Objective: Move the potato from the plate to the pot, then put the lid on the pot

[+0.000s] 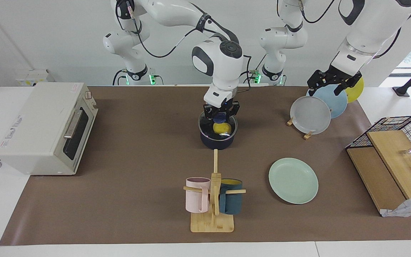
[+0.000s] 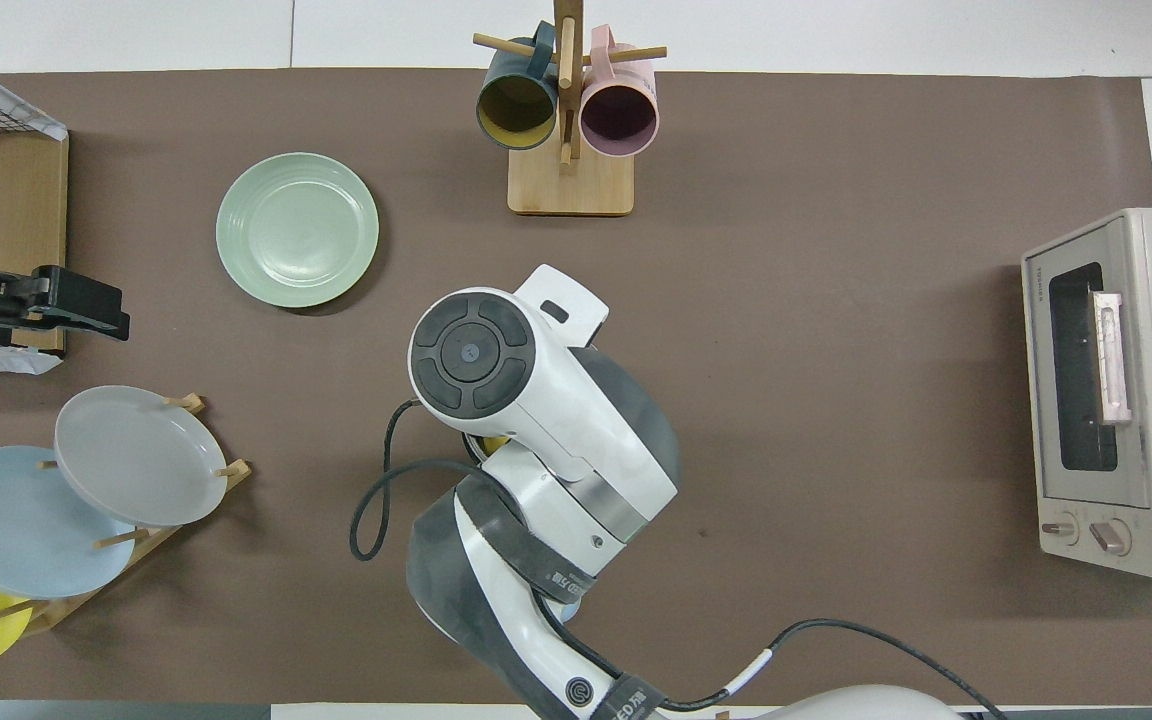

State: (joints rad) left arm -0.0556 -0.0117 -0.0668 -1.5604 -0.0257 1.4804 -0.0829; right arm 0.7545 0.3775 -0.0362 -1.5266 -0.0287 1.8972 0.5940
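Observation:
The dark navy pot [image 1: 217,141] stands mid-table, on the side near the robots. The yellow potato [image 1: 222,127] lies inside it and shows through the clear glass lid [image 1: 209,125]. My right gripper [image 1: 221,116] comes straight down over the pot and is shut on the lid's blue knob [image 1: 221,117]. The lid sits at the pot's rim. In the overhead view the right arm hides the pot and lid. The mint-green plate [image 1: 293,180] [image 2: 297,229] lies bare, farther from the robots, toward the left arm's end. My left gripper [image 1: 330,85] [image 2: 86,310] waits open in the air near the plate rack.
A rack of upright grey, light-blue and yellow plates [image 1: 310,115] stands near the left arm. A wooden mug tree [image 1: 213,200] with a pink and a teal mug stands farther out than the pot. A toaster oven [image 1: 45,126] is at the right arm's end, a wire basket [image 1: 401,142] at the left arm's.

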